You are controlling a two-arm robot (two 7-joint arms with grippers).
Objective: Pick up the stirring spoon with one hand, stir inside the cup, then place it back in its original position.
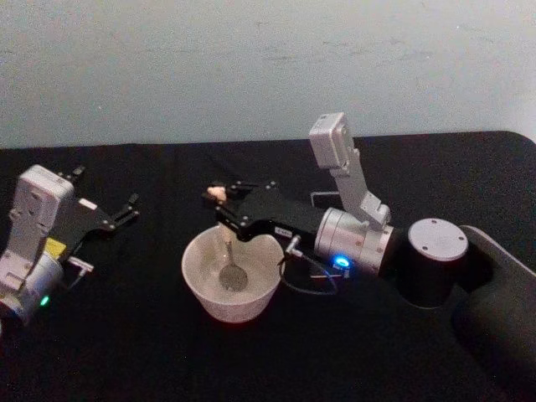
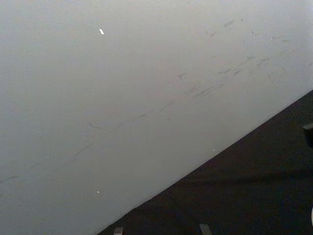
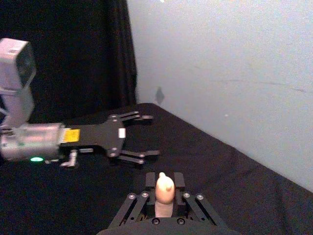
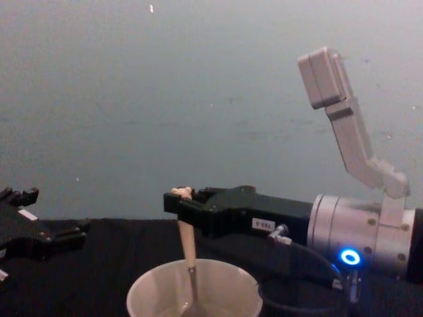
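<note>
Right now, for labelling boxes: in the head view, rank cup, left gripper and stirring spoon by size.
1. cup, largest.
2. left gripper, open, parked at left.
3. stirring spoon, thinnest, held by right gripper.

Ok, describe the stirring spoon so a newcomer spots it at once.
On the black table, find the round cream-white cup. Above it the right gripper is shut on the stirring spoon, which hangs into the cup. Nothing else is so slim: beige handle, metal bowl.

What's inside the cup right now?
The stirring spoon has its metal bowl and stem inside the cup, handle held above by the right gripper. The cup's bottom beneath the spoon bowl is covered.
</note>
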